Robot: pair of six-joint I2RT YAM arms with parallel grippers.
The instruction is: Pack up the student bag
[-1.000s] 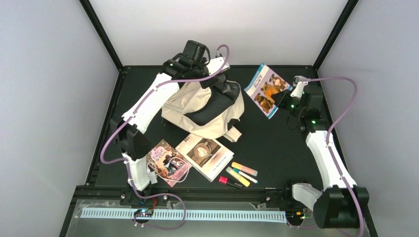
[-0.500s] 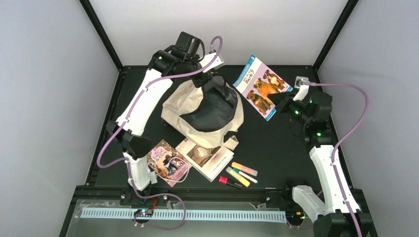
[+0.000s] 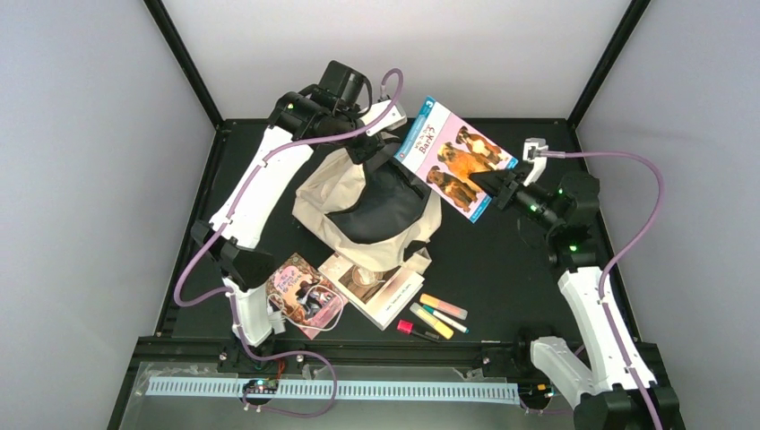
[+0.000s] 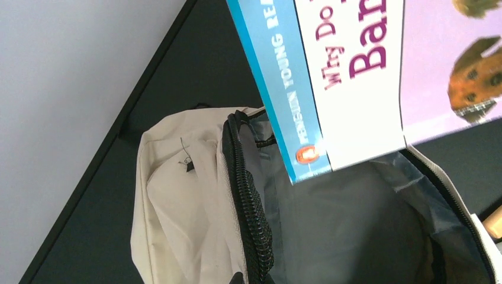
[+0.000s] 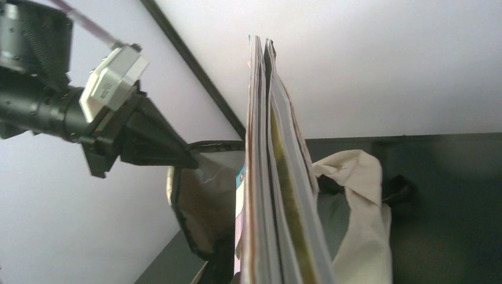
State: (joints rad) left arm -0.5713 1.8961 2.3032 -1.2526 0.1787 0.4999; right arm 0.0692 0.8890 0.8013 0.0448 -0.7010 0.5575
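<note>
Right now the student bag (image 3: 372, 202) is slumping on the counter (image 3: 502, 260) with its dark-lined mouth gaping upward. The left gripper (image 3: 369, 143) is pinching the far rim of that mouth, fingers together on the fabric, holding it lifted. The opening is lying ahead of and below the right gripper (image 3: 491, 182), which is clamping the dog book (image 3: 448, 154) by its near short edge. The book's long axis is running straight out from that gripper toward the bag, blue-banded end leading, with one corner hanging over the zipper (image 4: 248, 213) line. The right arm is carrying the load, so the coming move, I judge, is hinging on sliding that corner down inside the rim without snagging. Whether the corner is already crossing the rim I cannot tell. The left wrist view is cutting off most of the book, and the right wrist view is showing it edge-on, masking the bag's depth.
</note>
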